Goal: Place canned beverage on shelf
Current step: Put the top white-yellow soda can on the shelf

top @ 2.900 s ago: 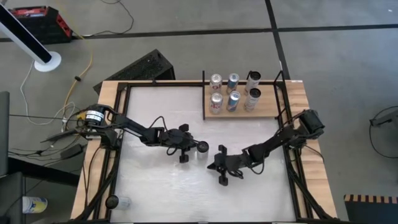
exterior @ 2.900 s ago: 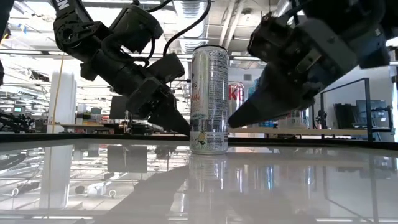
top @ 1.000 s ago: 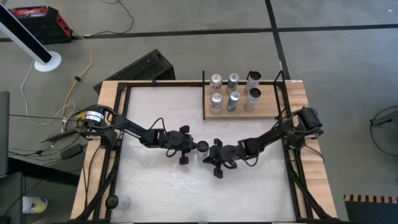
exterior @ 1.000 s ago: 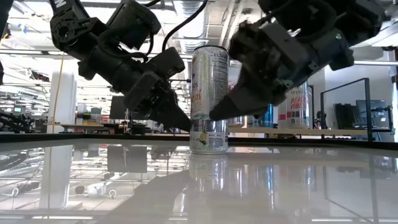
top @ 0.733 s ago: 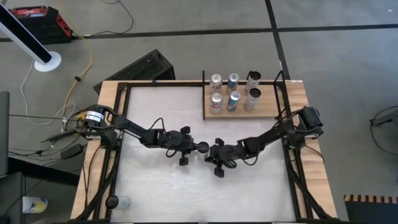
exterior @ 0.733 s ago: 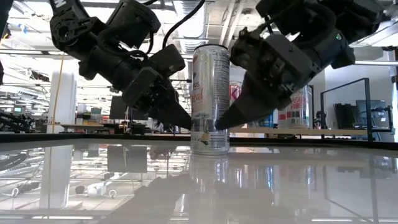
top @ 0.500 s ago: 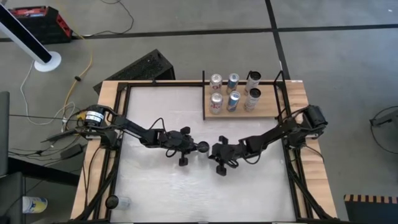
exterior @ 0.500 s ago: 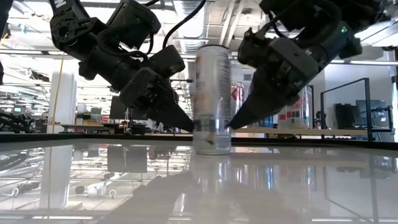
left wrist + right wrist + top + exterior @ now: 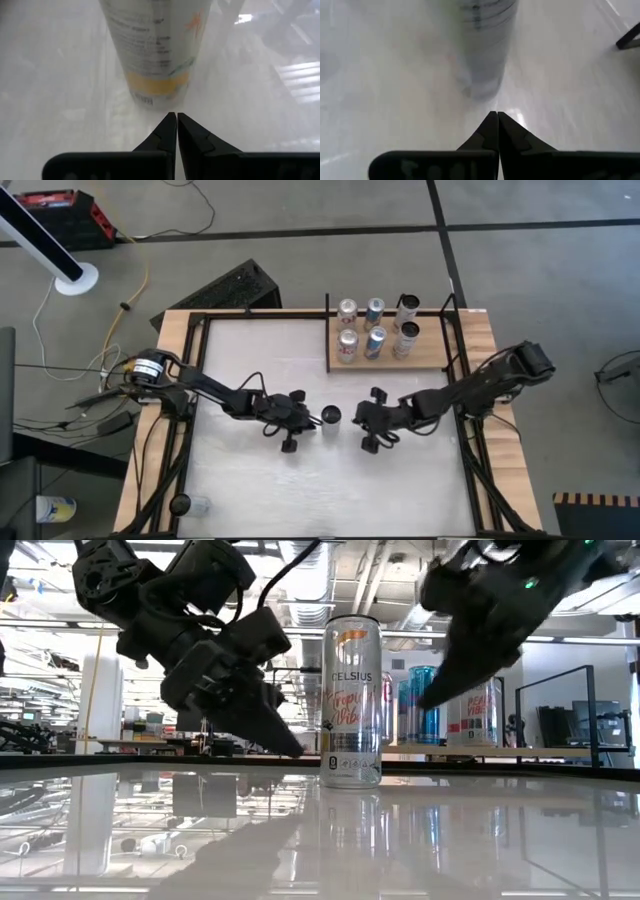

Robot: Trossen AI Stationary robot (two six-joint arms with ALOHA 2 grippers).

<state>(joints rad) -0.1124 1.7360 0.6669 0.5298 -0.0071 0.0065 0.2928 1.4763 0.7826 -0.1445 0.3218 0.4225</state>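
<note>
From overhead, a single can [image 9: 331, 415] stands upright near the middle of my white worktop [image 9: 250, 480], between my two claws. My left claw [image 9: 306, 412] points at it from the left, tip just beside it. My right claw [image 9: 359, 417] points at it from the right, a little apart from it.

The overhead view gives the can's round top and a little of its side. The low view shows its side: silver and white, printed "CELSIUS" [image 9: 351, 703], free-standing on the glossy surface, with my left claw [image 9: 292, 749] tilted down near its base and not visibly touching it. My right claw [image 9: 425, 700] hangs higher on the other side, clear of the can.

Left wrist view: both fingers [image 9: 165, 132] pressed together, closed on nothing, tips just short of the can's lower wall [image 9: 155, 50]. Right wrist view: fingers [image 9: 487, 131] likewise pressed shut and empty; the can [image 9: 487, 47] is blurred, apart from the tips.

The shelf [image 9: 390, 360], a light wooden board with thin black rails, sits at the worktop's far right corner and carries six upright cans [image 9: 376, 328] in two rows of three. The low view shows some of them behind, red and blue [image 9: 420, 705].

Worktop rim is pale wood [image 9: 175, 325]. Grey floor around it, cables [image 9: 60, 370] at the left. The low view looks into an open room with ceiling ducts [image 9: 300, 565] and monitors [image 9: 560, 725] at right.
</note>
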